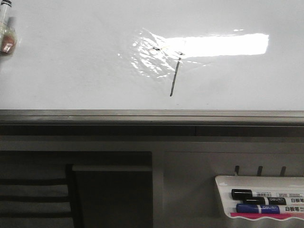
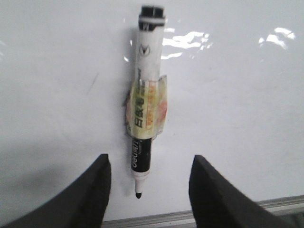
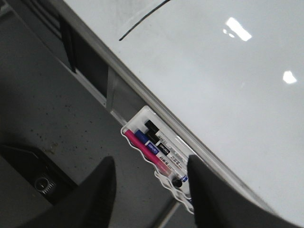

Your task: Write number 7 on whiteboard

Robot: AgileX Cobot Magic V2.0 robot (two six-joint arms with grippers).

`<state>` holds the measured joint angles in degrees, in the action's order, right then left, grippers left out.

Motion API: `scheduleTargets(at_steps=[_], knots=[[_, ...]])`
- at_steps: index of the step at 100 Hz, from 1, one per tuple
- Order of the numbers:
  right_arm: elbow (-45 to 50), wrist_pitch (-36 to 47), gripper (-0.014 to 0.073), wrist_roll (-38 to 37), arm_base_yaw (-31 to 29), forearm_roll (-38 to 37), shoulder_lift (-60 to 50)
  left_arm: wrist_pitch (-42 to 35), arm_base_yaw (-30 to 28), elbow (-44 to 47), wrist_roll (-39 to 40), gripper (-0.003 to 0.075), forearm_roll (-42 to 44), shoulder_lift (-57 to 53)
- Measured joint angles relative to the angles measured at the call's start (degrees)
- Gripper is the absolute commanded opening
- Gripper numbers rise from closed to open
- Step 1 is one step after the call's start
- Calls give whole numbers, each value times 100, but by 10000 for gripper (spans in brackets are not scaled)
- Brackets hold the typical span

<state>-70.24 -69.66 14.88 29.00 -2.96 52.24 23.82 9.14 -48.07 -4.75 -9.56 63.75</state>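
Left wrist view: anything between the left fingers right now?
Yes. A marker stuck to the whiteboard with tape; its uncapped tip points down into the gap between the open left fingers. Nothing gripped.

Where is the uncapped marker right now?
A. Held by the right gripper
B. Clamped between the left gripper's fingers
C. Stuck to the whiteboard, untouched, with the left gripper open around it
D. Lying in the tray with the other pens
C: in the left wrist view the marker sits against the whiteboard, taped around its middle, between the left gripper's spread fingers, clear of both.
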Motion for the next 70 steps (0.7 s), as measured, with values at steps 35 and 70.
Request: scheduleTargets(at_steps=[35,70], knots=[[1716,1622,313,-1904,0,-617,-1680,1409,0,80,0,347,411,-2116],[4104,4014,310,-2407,0,-640,-2808,345,0,1881,0,347,323,-3475]])
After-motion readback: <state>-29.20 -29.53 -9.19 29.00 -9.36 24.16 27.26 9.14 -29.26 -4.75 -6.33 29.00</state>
